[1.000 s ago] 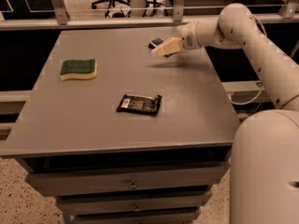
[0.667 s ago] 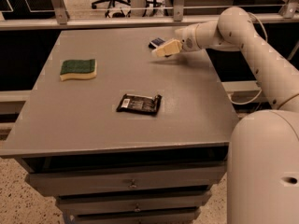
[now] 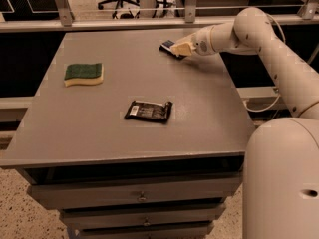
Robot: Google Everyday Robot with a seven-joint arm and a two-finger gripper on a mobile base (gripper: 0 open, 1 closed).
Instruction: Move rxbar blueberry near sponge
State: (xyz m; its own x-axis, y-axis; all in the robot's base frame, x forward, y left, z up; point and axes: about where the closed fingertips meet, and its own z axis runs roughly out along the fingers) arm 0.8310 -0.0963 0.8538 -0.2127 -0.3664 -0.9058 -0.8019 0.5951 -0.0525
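Note:
The rxbar blueberry [image 3: 166, 45], a small dark blue bar with a white patch, lies at the far right of the grey table [image 3: 149, 133], right at the tip of my gripper [image 3: 178, 49]. The gripper reaches in from the right and sits low over the bar, covering its right end. I cannot tell whether it grips the bar. The sponge [image 3: 83, 73], green on top with a pale yellow body, lies flat at the table's left side, far from the bar and the gripper.
A larger black wrapped bar [image 3: 148, 110] lies near the table's middle, between the sponge and the front edge. My white arm [image 3: 259, 39] spans the right edge. A rail runs behind the table, with drawers below its front.

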